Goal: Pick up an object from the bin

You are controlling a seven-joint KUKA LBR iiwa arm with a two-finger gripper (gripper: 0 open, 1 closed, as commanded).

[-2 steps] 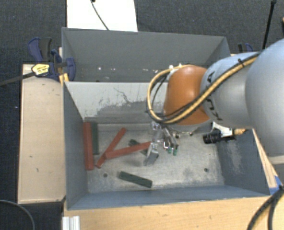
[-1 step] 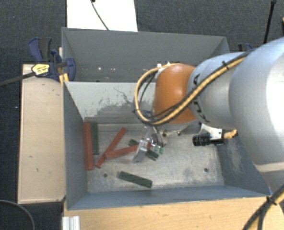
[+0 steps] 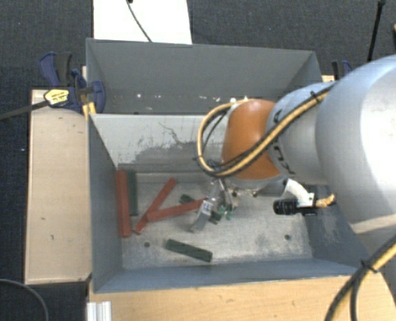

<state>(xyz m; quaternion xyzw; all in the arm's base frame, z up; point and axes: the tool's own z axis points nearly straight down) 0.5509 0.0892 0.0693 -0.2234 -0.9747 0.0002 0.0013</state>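
Note:
My gripper (image 3: 210, 214) hangs low over the middle of the bin floor, under the orange cover. It is right at the right end of a red bar (image 3: 173, 211) that lies nearly level and points left. A second red bar (image 3: 156, 204) slants from lower left to upper right and meets the first at its left end. A short dark green piece (image 3: 186, 198) lies just left of the gripper. A dark green bar (image 3: 188, 250) lies flat on the floor below the gripper, apart from it.
A long red bar (image 3: 122, 203) stands along the bin's left wall, with a dark green bar (image 3: 134, 194) beside it. The arm and its cables cover the bin's right side.

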